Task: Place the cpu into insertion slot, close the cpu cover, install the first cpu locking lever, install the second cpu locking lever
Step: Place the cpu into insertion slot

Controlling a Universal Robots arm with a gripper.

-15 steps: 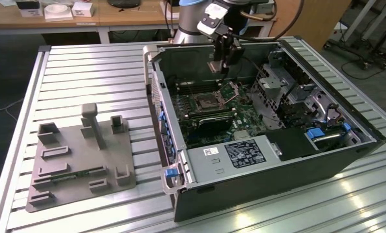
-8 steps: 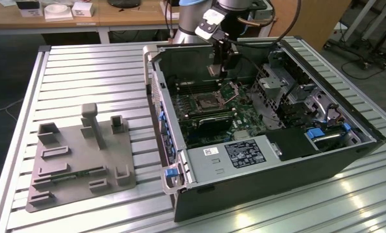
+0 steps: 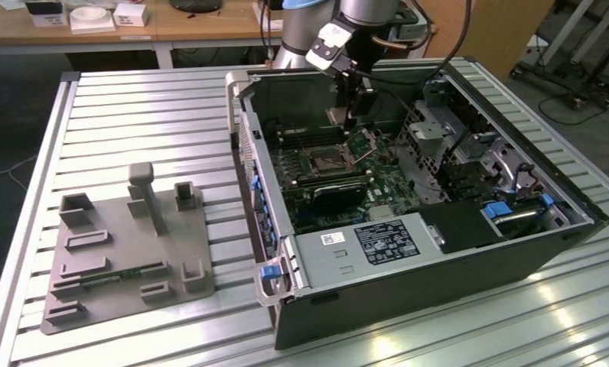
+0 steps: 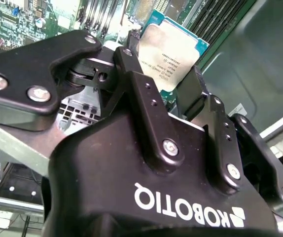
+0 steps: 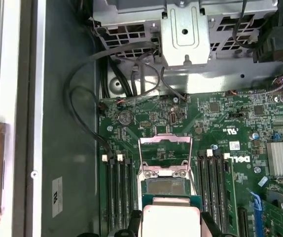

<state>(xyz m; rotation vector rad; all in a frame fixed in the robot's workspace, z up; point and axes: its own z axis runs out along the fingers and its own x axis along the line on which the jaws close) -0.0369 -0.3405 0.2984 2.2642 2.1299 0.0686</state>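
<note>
Finding: my pincer (image 4: pixel 163 71) is closed on the chip (image 4: pixel 173 47), gripping two opposite edges, above the green board (image 5: pixel 220 123) inside the case (image 3: pixel 407 294). The socket (image 5: pixel 164 186), near the board's middle, lies uncovered close to the chip, its cover (image 5: pixel 164 150) raised. Risk: the chip appears tilted. Lowered askew, it could bend contacts or clip the cover.

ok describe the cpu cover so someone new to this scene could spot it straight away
Look inside the open computer case, on the green circuit board, between the two banks of long memory slots. The cpu cover is the thin silvery frame swung up open beside the insertion slot; unlike its neighbours, it is a square with a cut-out centre.
</note>
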